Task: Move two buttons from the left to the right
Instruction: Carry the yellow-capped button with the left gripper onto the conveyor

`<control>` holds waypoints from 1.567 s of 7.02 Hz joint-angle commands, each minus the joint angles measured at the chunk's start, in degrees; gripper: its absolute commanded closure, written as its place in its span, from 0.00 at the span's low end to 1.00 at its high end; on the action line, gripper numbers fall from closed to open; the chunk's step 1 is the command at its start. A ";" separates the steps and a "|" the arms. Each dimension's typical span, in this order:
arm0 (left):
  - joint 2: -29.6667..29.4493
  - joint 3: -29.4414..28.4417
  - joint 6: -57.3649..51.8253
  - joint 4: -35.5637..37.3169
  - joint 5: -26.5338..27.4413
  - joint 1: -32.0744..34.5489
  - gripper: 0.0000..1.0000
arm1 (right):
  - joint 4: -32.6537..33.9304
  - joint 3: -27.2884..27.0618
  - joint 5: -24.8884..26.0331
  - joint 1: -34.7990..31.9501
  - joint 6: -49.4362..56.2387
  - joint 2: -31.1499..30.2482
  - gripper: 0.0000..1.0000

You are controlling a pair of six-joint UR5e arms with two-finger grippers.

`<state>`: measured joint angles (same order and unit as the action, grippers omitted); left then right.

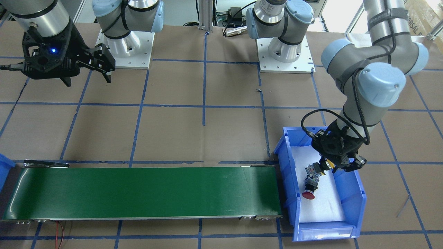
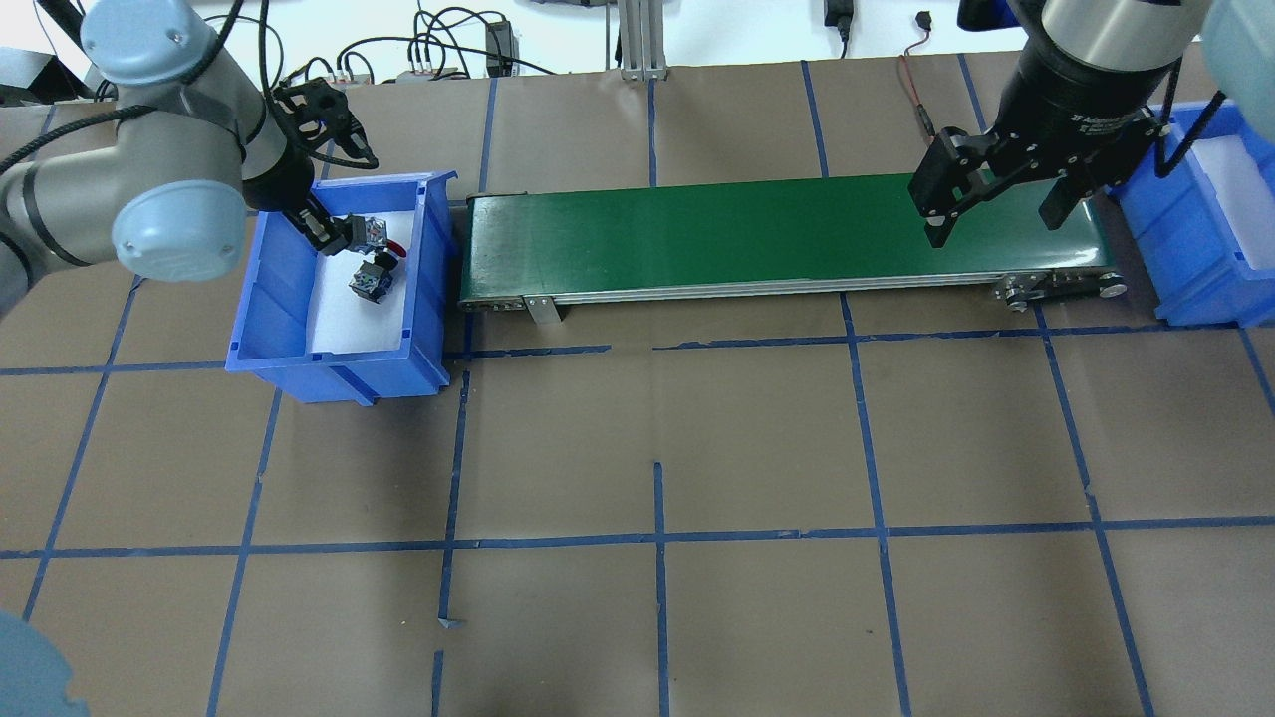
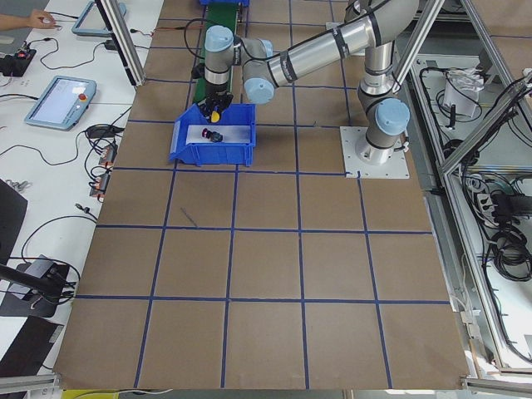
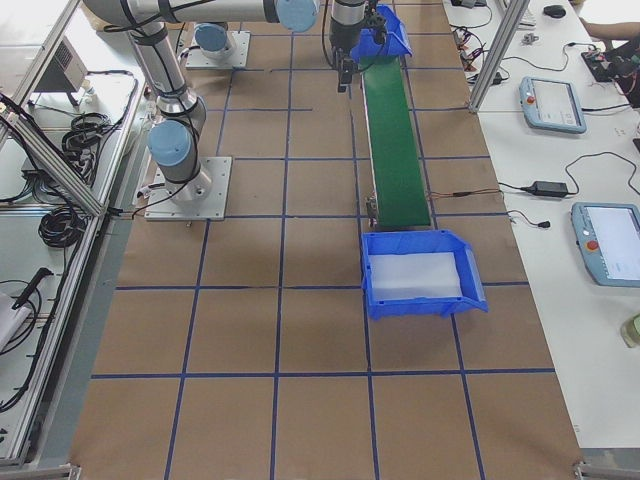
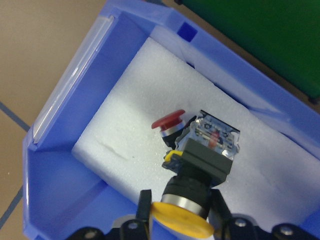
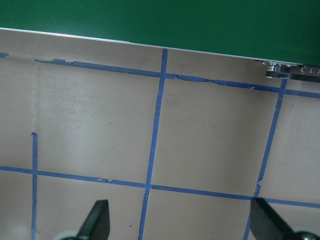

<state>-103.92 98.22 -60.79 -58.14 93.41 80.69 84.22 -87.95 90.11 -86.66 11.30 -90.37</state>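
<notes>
yellow mushroom-capped push-button switch (image 5: 200,167), black body, clear grey terminal block: clamped at its black collar between the fingers (image 5: 144,207) of the left gripper (image 5: 181,206), which sit narrow, one on each side of it. cap toward the wrist, terminal block pointing away over the foam.

red mushroom-capped push-button switch (image 5: 169,123): lies on its side on the white foam liner (image 5: 125,145), beside the held switch and partly hidden by it. no finger touches it.

blue plastic bin (image 2: 339,370): stands at the left end of the brown paper-covered desk (image 2: 657,418) with its blue tape grid. both switches are within it. its wall stands between them and the belt.

green conveyor belt (image 2: 747,231): runs from just beside that bin to a second blue bin (image 2: 1190,269) at the right end.

right gripper (image 2: 996,214): hangs above the bare desk beside the belt, fingers spread wide, holding nothing.
</notes>
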 commanded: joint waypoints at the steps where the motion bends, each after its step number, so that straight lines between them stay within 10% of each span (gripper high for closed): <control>1: 5.29 -1.09 2.67 -6.18 0.29 0.26 0.76 | 0.07 -0.11 0.07 0.00 -0.05 0.02 0.00; 5: 8.30 -1.98 24.77 -10.07 -0.59 6.91 0.79 | 0.24 -0.20 -0.02 0.00 -0.05 0.11 0.00; 11: -3.80 -2.41 49.68 0.62 -0.07 16.33 0.79 | 0.07 -0.29 -0.02 0.00 -0.05 -0.07 0.00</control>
<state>-104.13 96.32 -15.07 -61.22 93.19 95.13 84.43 -88.18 90.09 -86.66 11.25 -90.43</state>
